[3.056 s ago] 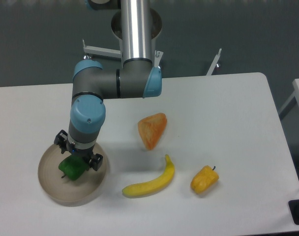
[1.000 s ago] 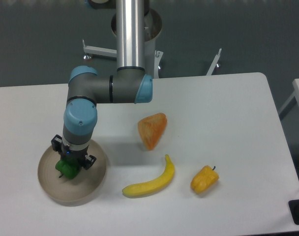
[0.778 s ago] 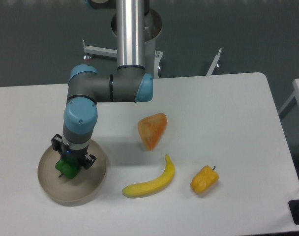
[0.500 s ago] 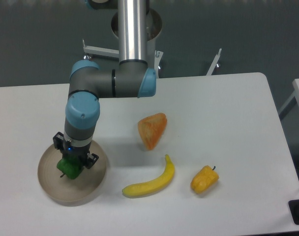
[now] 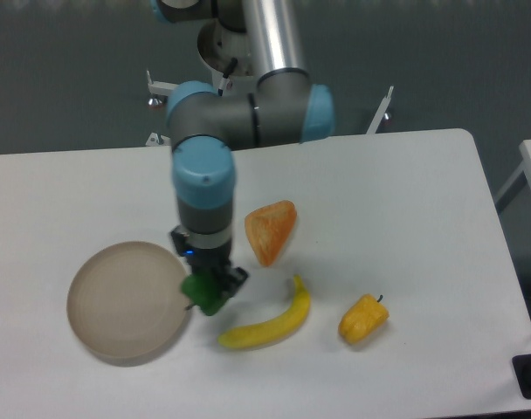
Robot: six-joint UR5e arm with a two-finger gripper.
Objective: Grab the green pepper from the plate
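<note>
My gripper [image 5: 206,288] is shut on the small dark-green pepper [image 5: 203,293] and holds it just past the right edge of the plate, close to the left end of the banana. The gripper's body hides the top of the pepper. The round beige-grey plate [image 5: 117,301] lies at the front left of the table with nothing on it.
A yellow banana [image 5: 270,321] lies just right of the gripper. An orange wedge-shaped fruit [image 5: 270,230] sits behind it, close to my wrist. A yellow-orange pepper [image 5: 363,319] lies further right. The table's front edge is near.
The gripper closed on the green pepper on the plate, lifted it, and carried it right, off the plate toward the banana. The plate now holds nothing.
</note>
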